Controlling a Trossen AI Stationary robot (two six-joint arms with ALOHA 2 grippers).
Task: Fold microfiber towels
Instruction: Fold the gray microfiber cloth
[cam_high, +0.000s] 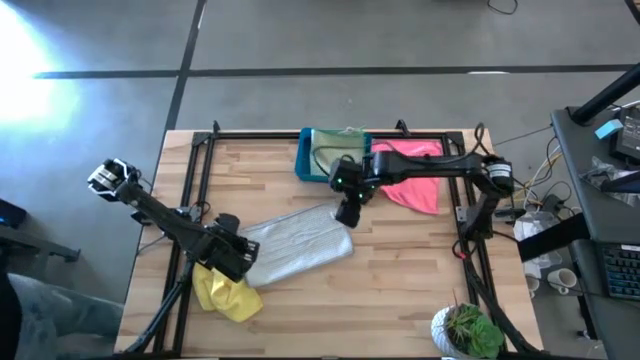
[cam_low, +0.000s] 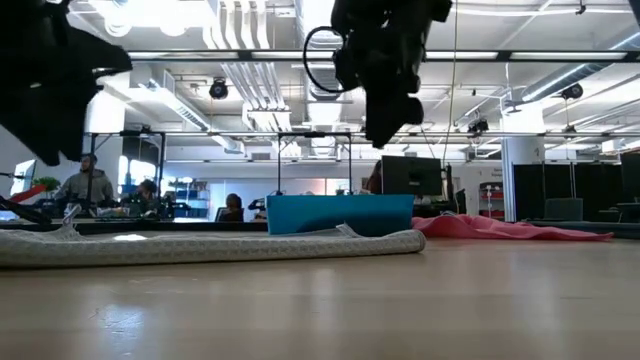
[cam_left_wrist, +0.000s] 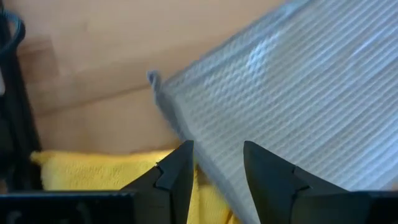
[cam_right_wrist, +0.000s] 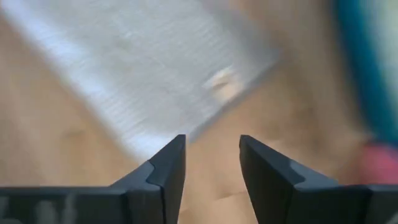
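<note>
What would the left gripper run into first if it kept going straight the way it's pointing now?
Most likely the light grey towel. The left gripper is open and empty, aimed at that towel's near edge, right where it meets the yellow towel. Depth is hard to judge, so it might brush the yellow one first.

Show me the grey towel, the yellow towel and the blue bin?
grey towel (cam_high: 296, 245), high view, middle of its folded surface.
yellow towel (cam_high: 232, 298), high view, its crumpled middle.
blue bin (cam_low: 340, 213), low view, its front wall.
</note>
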